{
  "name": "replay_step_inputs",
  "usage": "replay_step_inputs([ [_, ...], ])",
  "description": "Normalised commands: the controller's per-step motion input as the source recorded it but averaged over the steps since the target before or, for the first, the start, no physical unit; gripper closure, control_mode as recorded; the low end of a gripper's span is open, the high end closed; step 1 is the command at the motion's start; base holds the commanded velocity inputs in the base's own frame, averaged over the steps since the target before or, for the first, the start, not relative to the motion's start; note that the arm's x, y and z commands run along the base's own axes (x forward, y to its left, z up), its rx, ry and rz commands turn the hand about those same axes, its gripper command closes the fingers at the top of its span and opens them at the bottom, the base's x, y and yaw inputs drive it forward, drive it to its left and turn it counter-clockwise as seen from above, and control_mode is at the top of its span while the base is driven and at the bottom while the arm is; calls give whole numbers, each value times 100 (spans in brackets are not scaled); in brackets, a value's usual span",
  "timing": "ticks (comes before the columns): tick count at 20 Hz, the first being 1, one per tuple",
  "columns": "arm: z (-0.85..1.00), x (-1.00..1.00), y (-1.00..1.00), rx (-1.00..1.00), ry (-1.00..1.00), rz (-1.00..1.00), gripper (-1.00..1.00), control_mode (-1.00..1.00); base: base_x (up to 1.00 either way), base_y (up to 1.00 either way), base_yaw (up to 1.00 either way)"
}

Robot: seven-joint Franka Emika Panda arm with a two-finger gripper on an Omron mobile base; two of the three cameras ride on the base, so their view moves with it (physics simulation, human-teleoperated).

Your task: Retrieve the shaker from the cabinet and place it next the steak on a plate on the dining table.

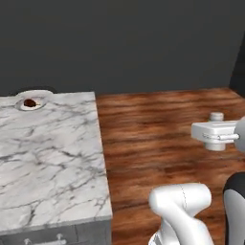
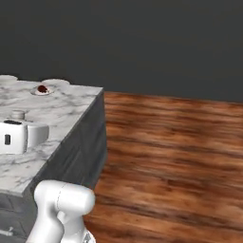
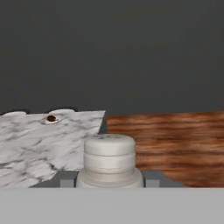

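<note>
My gripper (image 1: pixel 217 136) is shut on the shaker (image 1: pixel 216 116), a pale cylinder whose cap sticks up above the white hand. The hand hangs over the wooden floor, to the right of the dining table (image 1: pixel 52 153). In the hand view the shaker (image 3: pixel 109 159) stands upright between the two dark fingertips of the gripper (image 3: pixel 109 180). The plate (image 1: pixel 21 106) lies at the table's far edge with the small dark steak (image 1: pixel 29 102) on it. From the right, the gripper (image 2: pixel 19 135) and shaker (image 2: pixel 18 114) appear in front of the table top, with the steak (image 2: pixel 42 88) far behind. The cabinet is out of view.
Brown wooden floor (image 1: pixel 162 119) spreads right of the table up to a dark wall (image 1: pixel 119 43). Two pale round shapes (image 2: pixel 7 79) sit at the table's far edge near the plate. Grey base drawers with bar handles (image 1: pixel 43 238) show below the near edge.
</note>
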Motion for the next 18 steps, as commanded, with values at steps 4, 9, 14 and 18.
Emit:
replay_step_inputs([
  [4, 0, 0, 0, 0, 0, 0, 100, 100, 72, -38, 74],
  [9, 0, 0, 0, 0, 0, 0, 100, 100, 25, -21, 88],
  [14, 0, 0, 0, 0, 0, 0, 100, 100, 0, -1, 98],
  [18, 0, 0, 0, 0, 0, 0, 100, 100, 0, 0, 100],
])
